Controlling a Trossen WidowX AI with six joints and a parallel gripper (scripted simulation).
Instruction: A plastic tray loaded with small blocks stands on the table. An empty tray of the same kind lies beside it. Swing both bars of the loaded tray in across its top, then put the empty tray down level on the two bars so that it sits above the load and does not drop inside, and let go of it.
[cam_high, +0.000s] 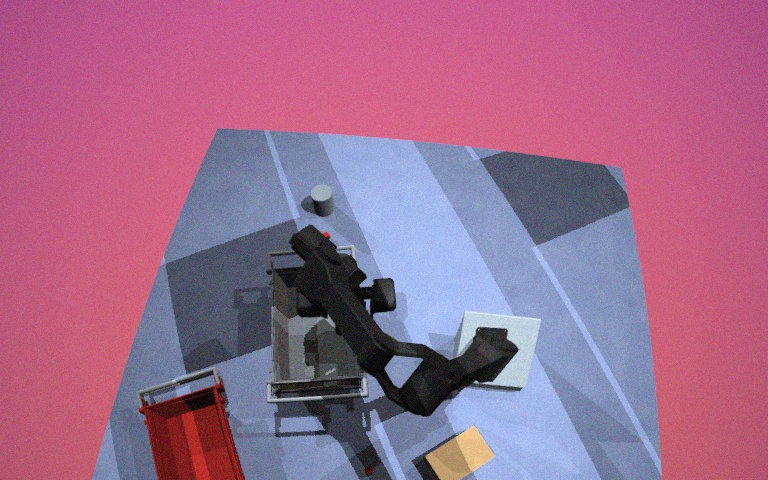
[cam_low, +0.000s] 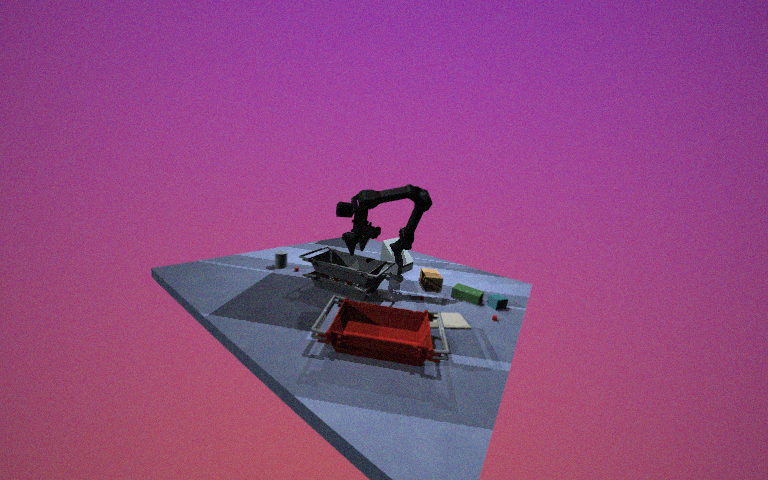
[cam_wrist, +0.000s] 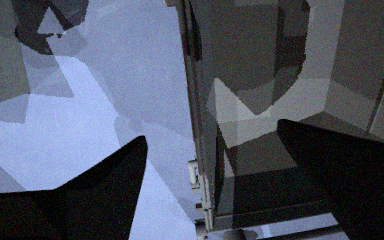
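Observation:
A grey tray (cam_high: 281, 339) (cam_low: 339, 270) (cam_wrist: 197, 100) stands in the middle of the table. In the exterior view it looks raised, with a darker layer and wire bars (cam_low: 339, 281) under it; I cannot tell what it rests on. Wire bars show at its far end (cam_high: 277, 254) and near end (cam_high: 317, 394). My gripper (cam_low: 355, 244) (cam_wrist: 212, 133) is open and empty. It hangs just above the tray's long side wall near the far end, one finger outside and one over the inside. A red tray (cam_high: 181, 399) (cam_low: 373, 346) of the same kind stands at the front, its bars (cam_high: 175, 382) (cam_low: 322, 316) out over the ends.
A grey cylinder (cam_high: 321, 199) (cam_low: 280, 259) and a small red cube (cam_high: 326, 234) (cam_low: 296, 268) lie beyond the grey tray. An orange box (cam_high: 459, 452) (cam_low: 431, 279) lies near the arm's white base plate; a green block (cam_low: 467, 293), a teal block (cam_low: 497, 301) and a flat tan plate (cam_low: 454, 320) lie farther toward the front.

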